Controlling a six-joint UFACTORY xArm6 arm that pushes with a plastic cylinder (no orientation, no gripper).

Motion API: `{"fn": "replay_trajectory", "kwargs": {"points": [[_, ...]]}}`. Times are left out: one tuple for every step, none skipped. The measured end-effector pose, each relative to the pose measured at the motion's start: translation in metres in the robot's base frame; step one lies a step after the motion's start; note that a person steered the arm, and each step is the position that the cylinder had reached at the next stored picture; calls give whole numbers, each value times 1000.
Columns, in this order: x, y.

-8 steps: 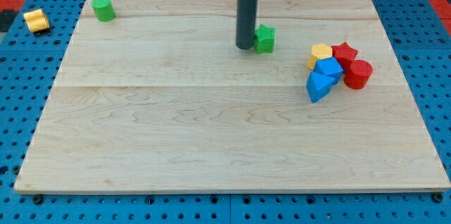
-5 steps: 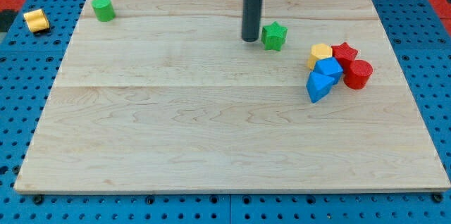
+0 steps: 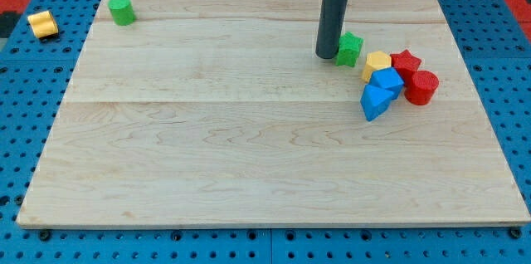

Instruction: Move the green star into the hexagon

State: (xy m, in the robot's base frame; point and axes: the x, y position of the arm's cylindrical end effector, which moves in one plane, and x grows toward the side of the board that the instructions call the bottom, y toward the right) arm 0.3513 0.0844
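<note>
The green star (image 3: pixel 351 48) lies on the wooden board at the upper right, just left of the yellow hexagon (image 3: pixel 376 65). A small gap shows between star and hexagon. My tip (image 3: pixel 327 55) touches the star's left side. The hexagon sits in a cluster with a red star (image 3: pixel 406 61), a red cylinder (image 3: pixel 421 86) and two blue blocks (image 3: pixel 380 91).
A green cylinder (image 3: pixel 122 10) stands at the board's upper left corner. A yellow cube (image 3: pixel 42 24) lies off the board on the blue pegboard at the view's left. The board's right edge (image 3: pixel 481 90) is beyond the cluster.
My tip has moved right and slightly down, pushing the green star to the right, close to the yellow hexagon. The other blocks have not moved.
</note>
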Motion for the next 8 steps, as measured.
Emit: {"fn": "replay_trajectory", "kwargs": {"points": [[-42,-25],[-32,17],[-1,23],[3,23],[-9,-49],[-6,-141],[4,-246],[-9,-343]]}}
